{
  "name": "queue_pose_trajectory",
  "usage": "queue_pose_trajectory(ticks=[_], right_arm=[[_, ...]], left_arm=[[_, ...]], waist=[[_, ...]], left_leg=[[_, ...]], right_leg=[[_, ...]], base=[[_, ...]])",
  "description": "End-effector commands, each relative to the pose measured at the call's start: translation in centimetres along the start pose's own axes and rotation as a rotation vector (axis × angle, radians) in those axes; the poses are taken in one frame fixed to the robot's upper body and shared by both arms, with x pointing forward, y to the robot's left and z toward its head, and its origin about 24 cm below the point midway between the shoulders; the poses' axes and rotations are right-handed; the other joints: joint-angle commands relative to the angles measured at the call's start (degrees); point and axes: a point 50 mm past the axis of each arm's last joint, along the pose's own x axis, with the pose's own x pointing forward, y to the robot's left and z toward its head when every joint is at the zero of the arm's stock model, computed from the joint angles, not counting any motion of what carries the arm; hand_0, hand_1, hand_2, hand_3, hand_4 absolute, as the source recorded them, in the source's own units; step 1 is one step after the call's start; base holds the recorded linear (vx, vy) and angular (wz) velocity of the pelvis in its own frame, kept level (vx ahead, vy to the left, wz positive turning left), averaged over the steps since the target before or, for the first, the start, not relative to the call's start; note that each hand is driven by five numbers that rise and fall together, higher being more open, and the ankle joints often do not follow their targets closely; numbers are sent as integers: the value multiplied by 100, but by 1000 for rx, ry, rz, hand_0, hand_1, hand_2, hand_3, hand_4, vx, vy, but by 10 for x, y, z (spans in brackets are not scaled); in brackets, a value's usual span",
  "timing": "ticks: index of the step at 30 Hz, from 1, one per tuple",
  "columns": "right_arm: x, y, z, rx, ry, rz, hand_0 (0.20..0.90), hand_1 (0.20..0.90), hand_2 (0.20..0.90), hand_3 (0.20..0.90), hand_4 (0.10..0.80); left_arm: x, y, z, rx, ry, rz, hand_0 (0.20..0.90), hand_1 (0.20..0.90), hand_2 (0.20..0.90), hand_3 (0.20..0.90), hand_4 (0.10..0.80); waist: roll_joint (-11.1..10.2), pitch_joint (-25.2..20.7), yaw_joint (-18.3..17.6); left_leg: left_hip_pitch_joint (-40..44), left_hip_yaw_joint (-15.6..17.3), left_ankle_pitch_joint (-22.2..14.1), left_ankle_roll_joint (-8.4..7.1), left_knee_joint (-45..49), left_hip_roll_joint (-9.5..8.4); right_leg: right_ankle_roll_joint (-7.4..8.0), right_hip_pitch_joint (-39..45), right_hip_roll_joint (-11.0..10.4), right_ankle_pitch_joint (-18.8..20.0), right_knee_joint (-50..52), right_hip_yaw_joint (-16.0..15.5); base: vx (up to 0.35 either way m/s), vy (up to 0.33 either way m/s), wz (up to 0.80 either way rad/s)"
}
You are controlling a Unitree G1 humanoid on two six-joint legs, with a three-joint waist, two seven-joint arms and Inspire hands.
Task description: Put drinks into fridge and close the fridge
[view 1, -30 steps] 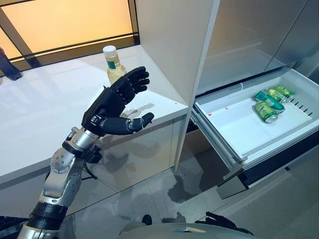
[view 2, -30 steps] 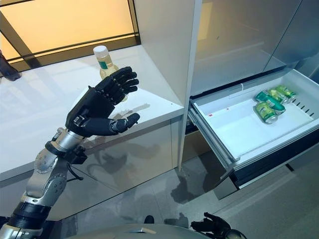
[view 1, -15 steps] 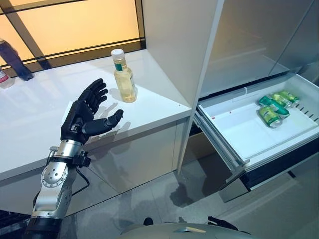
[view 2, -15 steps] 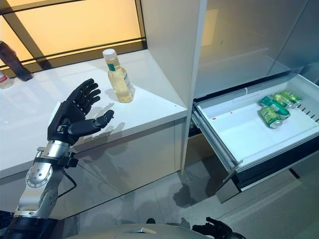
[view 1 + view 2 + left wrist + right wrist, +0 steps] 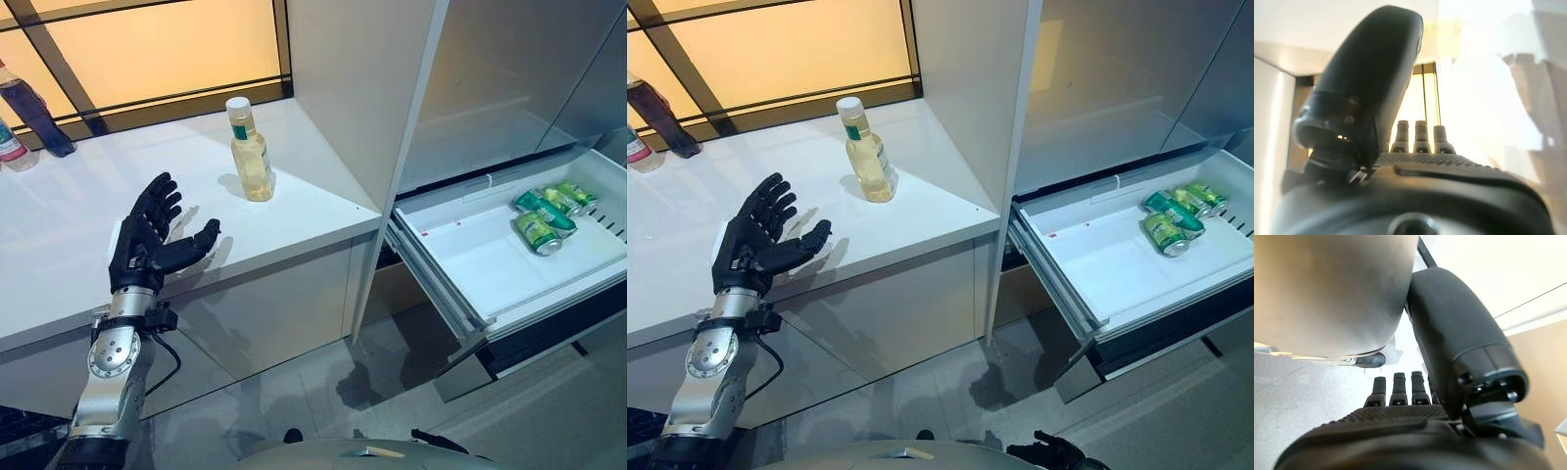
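A clear bottle (image 5: 250,152) of pale yellow drink with a white cap stands upright on the white counter (image 5: 313,211), near the tall cabinet panel. My left hand (image 5: 147,245) hovers above the counter's front edge, well left of the bottle and apart from it, open and empty. To the right, the fridge drawer (image 5: 443,296) is pulled out, with green cans (image 5: 537,231) lying in its far corner. My right hand (image 5: 1048,452) hangs low near the floor; in its wrist view the fingers (image 5: 1398,387) are straight and hold nothing.
A dark bottle (image 5: 34,110) and a smaller one (image 5: 10,147) stand at the counter's far left by the window. The white cabinet panel (image 5: 353,88) rises between the counter and the drawer. The open drawer juts out over the grey floor (image 5: 549,411).
My left hand has come down and to the left, away from the bottle it was raised beside. The bottle stands where it was; the camera has shifted slightly.
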Motion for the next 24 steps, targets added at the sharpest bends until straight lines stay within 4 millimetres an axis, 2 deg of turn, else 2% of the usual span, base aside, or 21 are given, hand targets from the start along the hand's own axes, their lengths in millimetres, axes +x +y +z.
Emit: queue_pose_trajectory(ticks=[1, 14, 24], right_arm=[[0, 0, 6, 22, -13, -6, 900, 900, 900, 900, 800], [1, 3, 8, -36, 6, -2, 900, 900, 900, 900, 800], [1, 5, 5, -61, 19, 0, 900, 900, 900, 900, 800]], left_arm=[[33, 1, 63, 39, -310, 30, 900, 900, 900, 900, 800], [64, -23, 83, 32, -311, 28, 900, 900, 900, 900, 800], [78, -36, 86, 88, -290, -31, 900, 900, 900, 900, 800]], waist=[[-128, 1, -57], [-111, -116, -286], [-72, -199, -415]], left_leg=[[86, -332, -598, 129, 20, -260], [118, -205, -577, 150, 18, -261], [188, -129, -661, 161, 11, -252]], right_leg=[[344, -255, -82, 153, 129, -194], [377, -310, -61, 207, 158, -52], [389, -273, -22, 164, 128, 50]], base=[[25, -1, 7], [10, 2, -1], [17, 1, -5]])
